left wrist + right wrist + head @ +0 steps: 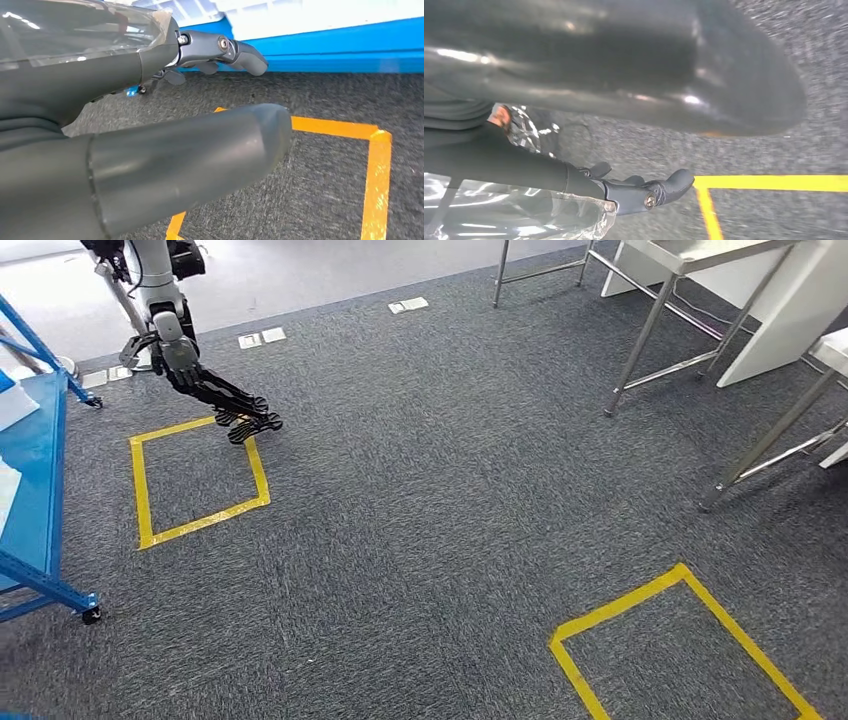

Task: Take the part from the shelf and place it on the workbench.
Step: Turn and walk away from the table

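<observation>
My left hand (200,380) hangs near the blue shelf, above a yellow tape square (197,478) on the carpet. Its dark fingers (245,415) are stretched out and spread, with nothing between them. The blue shelf (40,440) stands just left of that square, with white items on its deck. In the left wrist view the thumb (200,150) and fingers (245,55) stand apart and empty, with the shelf's blue edge (340,45) beyond. My right hand (624,100) is also empty, its thumb away from its fingers (659,192). The workbench (700,255) stands at the far right.
Steel table legs (640,340) and crossbars reach the carpet at the upper right. A second yellow tape square (680,640) lies at the lower right, and its line (774,182) runs under my right hand. Floor sockets (408,305) sit in the carpet. The shelf has a castor (91,615).
</observation>
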Robot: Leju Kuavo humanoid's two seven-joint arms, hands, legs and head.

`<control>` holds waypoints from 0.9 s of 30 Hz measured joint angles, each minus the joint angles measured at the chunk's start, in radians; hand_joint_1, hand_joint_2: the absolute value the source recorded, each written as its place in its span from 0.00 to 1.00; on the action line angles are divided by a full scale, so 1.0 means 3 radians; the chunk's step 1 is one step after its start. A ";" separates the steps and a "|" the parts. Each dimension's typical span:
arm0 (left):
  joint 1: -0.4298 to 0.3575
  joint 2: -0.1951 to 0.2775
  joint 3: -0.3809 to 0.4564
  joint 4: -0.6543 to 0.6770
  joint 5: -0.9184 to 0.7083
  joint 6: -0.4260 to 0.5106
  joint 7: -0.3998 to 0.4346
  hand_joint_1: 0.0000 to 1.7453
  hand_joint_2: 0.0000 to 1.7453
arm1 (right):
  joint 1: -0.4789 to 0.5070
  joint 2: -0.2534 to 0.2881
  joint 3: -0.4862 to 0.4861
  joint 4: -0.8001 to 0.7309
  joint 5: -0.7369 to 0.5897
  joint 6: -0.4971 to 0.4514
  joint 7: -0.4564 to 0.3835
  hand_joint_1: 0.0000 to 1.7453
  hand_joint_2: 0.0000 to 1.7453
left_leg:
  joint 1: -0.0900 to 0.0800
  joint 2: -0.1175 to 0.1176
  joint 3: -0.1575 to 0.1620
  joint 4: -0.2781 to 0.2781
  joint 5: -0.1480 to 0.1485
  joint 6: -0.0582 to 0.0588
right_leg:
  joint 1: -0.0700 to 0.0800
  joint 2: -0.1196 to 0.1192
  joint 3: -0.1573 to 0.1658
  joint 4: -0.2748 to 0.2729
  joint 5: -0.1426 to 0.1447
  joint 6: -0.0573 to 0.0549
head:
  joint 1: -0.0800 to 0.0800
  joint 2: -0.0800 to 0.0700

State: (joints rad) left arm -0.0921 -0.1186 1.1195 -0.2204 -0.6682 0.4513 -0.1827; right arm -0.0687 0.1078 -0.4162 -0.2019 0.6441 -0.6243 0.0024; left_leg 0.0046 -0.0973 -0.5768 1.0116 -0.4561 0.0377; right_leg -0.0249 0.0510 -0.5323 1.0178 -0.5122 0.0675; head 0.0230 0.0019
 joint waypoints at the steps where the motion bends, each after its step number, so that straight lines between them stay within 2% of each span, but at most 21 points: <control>1: 0.0001 0.0001 0.0000 0.0000 0.0000 0.0000 0.0000 0.00 0.00 | -0.0003 0.0001 0.0002 0.0001 0.0001 0.0000 0.0000 0.00 0.00 | -0.0004 -0.0025 -0.0007 0.0002 0.0000 -0.0020 | 0.0007 0.0017 0.0019 -0.0042 0.0014 -0.0029 | -0.0001 0.0000; 2: 0.0005 0.0002 0.0001 0.0000 0.0000 0.0000 0.0000 0.00 0.00 | -0.0007 0.0001 0.0003 0.0002 0.0001 0.0001 0.0001 0.00 0.00 | -0.0005 -0.0049 -0.0013 -0.0001 0.0005 -0.0040 | 0.0020 -0.0012 0.0025 -0.0043 0.0023 -0.0066 | -0.0002 0.0000; 3: 0.0009 0.0003 0.0002 0.0001 0.0000 0.0000 0.0000 0.00 0.00 | -0.0011 0.0000 0.0005 0.0002 0.0001 0.0001 0.0001 0.00 0.00 | 0.0003 -0.0059 -0.0022 -0.0001 0.0008 -0.0057 | 0.0010 -0.0040 0.0033 -0.0047 0.0032 -0.0097 | -0.0004 0.0000; 5: 0.0013 0.0003 0.0003 0.0001 0.0000 0.0000 0.0000 0.00 0.00 | -0.0016 -0.0001 0.0007 0.0002 0.0001 0.0001 0.0001 0.00 0.00 | 0.0011 0.0042 -0.0078 0.0101 -0.0066 -0.0086 | -0.0003 -0.0104 0.0042 -0.0061 0.0052 -0.0158 | -0.0009 0.0000; 7: 0.0008 0.0001 0.0003 0.0001 0.0000 0.0000 0.0000 0.00 0.00 | -0.0009 0.0000 0.0008 0.0002 0.0003 0.0001 0.0001 0.00 0.00 | 0.0015 0.0210 -0.0241 0.0451 -0.0277 -0.0107 | 0.0007 -0.0180 0.0041 -0.0067 0.0053 -0.0204 | -0.0018 0.0000; 8: 0.0007 -0.0001 0.0003 0.0001 0.0001 0.0000 0.0000 0.00 0.00 | -0.0003 -0.0001 0.0008 0.0002 0.0003 0.0001 0.0002 0.00 0.00 | 0.0021 0.0254 -0.0347 0.0675 -0.0384 -0.0118 | 0.0019 -0.0223 0.0040 -0.0067 0.0049 -0.0217 | -0.0022 0.0000; 9: 0.0008 -0.0001 0.0003 0.0001 0.0001 0.0000 0.0000 0.00 0.00 | 0.0003 -0.0003 0.0008 0.0003 0.0002 0.0001 0.0002 0.00 0.00 | 0.0028 0.0273 -0.0433 0.0857 -0.0451 -0.0128 | 0.0029 -0.0267 0.0039 -0.0066 0.0046 -0.0220 | -0.0021 0.0000; 10: 0.0010 -0.0002 0.0003 0.0001 0.0001 -0.0001 0.0001 0.00 0.00 | 0.0005 -0.0006 0.0008 0.0003 0.0002 0.0001 0.0003 0.00 0.00 | 0.0034 0.0283 -0.0468 0.0934 -0.0455 -0.0134 | 0.0036 -0.0309 0.0038 -0.0066 0.0043 -0.0223 | -0.0022 0.0000; 11: 0.0013 -0.0002 0.0003 0.0001 0.0002 -0.0001 0.0002 0.00 0.00 | 0.0004 -0.0008 0.0008 0.0003 0.0002 0.0001 0.0006 0.00 0.00 | 0.0041 0.0298 -0.0435 0.0879 -0.0397 -0.0137 | 0.0040 -0.0347 0.0039 -0.0066 0.0040 -0.0224 | -0.0021 0.0000; 12: 0.0015 -0.0002 0.0003 0.0001 0.0003 -0.0001 0.0003 0.00 0.00 | 0.0002 -0.0009 0.0008 0.0003 0.0002 0.0001 0.0008 0.00 0.00 | 0.0046 0.0329 -0.0337 0.0705 -0.0298 -0.0137 | 0.0041 -0.0383 0.0044 -0.0065 0.0036 -0.0225 | -0.0021 0.0000; 14: 0.0010 -0.0001 0.0003 0.0001 0.0004 -0.0001 0.0004 0.00 0.00 | -0.0001 -0.0007 0.0008 0.0003 0.0004 0.0002 0.0012 0.00 0.00 | 0.0042 0.0456 -0.0088 0.0258 -0.0125 -0.0125 | 0.0056 -0.0442 0.0062 -0.0062 0.0021 -0.0213 | -0.0020 0.0000; 15: 0.0005 -0.0002 0.0003 0.0001 0.0003 -0.0001 0.0004 0.00 0.00 | -0.0001 -0.0006 0.0008 0.0003 0.0007 0.0002 0.0014 0.00 0.00 | 0.0034 0.0503 -0.0011 0.0116 -0.0087 -0.0113 | 0.0066 -0.0466 0.0067 -0.0060 0.0012 -0.0199 | -0.0017 0.0000; 16: 0.0001 -0.0002 0.0003 0.0001 0.0003 -0.0001 0.0004 0.00 0.00 | -0.0004 -0.0006 0.0008 0.0003 0.0011 0.0002 0.0016 0.00 0.00 | 0.0021 0.0524 0.0021 0.0050 -0.0079 -0.0098 | 0.0076 -0.0490 0.0072 -0.0059 0.0006 -0.0183 | -0.0014 0.0000; 18: 0.0000 -0.0001 0.0005 0.0001 0.0003 0.0000 0.0004 0.00 0.00 | -0.0014 0.0000 0.0009 0.0002 0.0023 0.0002 0.0021 0.00 0.00 | -0.0003 0.0466 0.0019 0.0028 -0.0074 -0.0058 | 0.0085 -0.0536 0.0085 -0.0065 -0.0002 -0.0146 | -0.0010 0.0000; 19: 0.0001 -0.0002 0.0006 0.0001 0.0004 0.0000 0.0004 0.00 0.00 | -0.0021 0.0003 0.0010 0.0001 0.0031 0.0002 0.0023 0.00 0.00 | -0.0003 0.0436 0.0024 0.0010 -0.0061 -0.0034 | 0.0079 -0.0513 0.0086 -0.0049 -0.0015 -0.0128 | -0.0009 0.0000; 20: 0.0001 -0.0002 0.0008 0.0001 0.0004 0.0001 0.0004 0.00 0.00 | -0.0025 0.0007 0.0010 0.0001 0.0037 0.0002 0.0024 0.00 0.00 | 0.0001 0.0406 0.0031 -0.0010 -0.0045 -0.0006 | 0.0073 -0.0450 0.0065 0.0007 -0.0052 -0.0116 | -0.0009 0.0000; 22: -0.0004 -0.0001 0.0008 0.0001 0.0006 0.0001 0.0003 0.00 0.00 | -0.0021 0.0013 0.0010 0.0000 0.0045 0.0002 0.0026 0.00 0.00 | 0.0013 0.0345 0.0033 -0.0035 -0.0018 0.0034 | 0.0052 -0.0273 -0.0081 0.0320 -0.0212 -0.0123 | 0.0000 0.0000; 24: -0.0009 0.0002 0.0009 0.0001 0.0015 0.0000 0.0000 0.00 0.00 | -0.0007 0.0017 0.0010 0.0000 0.0045 0.0002 0.0029 0.00 0.00 | 0.0012 0.0261 0.0020 -0.0034 -0.0010 0.0046 | 0.0042 -0.0197 -0.0295 0.0760 -0.0383 -0.0129 | 0.0005 0.0000; 25: -0.0008 0.0001 0.0011 0.0001 0.0022 0.0000 -0.0002 0.00 0.00 | -0.0002 0.0016 0.0010 0.0000 0.0046 0.0002 0.0031 0.00 0.00 | 0.0012 0.0216 0.0017 -0.0033 -0.0008 0.0046 | 0.0037 -0.0189 -0.0356 0.0878 -0.0408 -0.0112 | 0.0005 0.0000; 26: -0.0005 0.0000 0.0012 0.0001 0.0029 -0.0001 -0.0004 0.00 0.00 | 0.0001 0.0016 0.0010 0.0000 0.0048 0.0002 0.0032 0.00 0.00 | 0.0013 0.0171 0.0018 -0.0030 -0.0007 0.0044 | 0.0031 -0.0184 -0.0355 0.0867 -0.0376 -0.0083 | 0.0006 0.0000; 27: -0.0003 -0.0003 0.0014 0.0001 0.0034 -0.0001 -0.0006 0.00 0.00 | 0.0001 0.0016 0.0010 0.0000 0.0051 0.0002 0.0033 0.00 0.00 | 0.0016 0.0128 0.0021 -0.0026 -0.0007 0.0039 | 0.0018 -0.0175 -0.0290 0.0721 -0.0296 -0.0046 | 0.0006 0.0000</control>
State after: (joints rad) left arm -0.0930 -0.1194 1.1236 -0.2201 -0.6580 0.4509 -0.1845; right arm -0.0683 0.1124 -0.4131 -0.2018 0.6596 -0.6237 0.0124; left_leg 0.0093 -0.0588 -0.5705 1.0037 -0.4582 0.0493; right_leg -0.0194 -0.0016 -0.6193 1.2342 -0.6009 0.0536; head 0.0247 0.0019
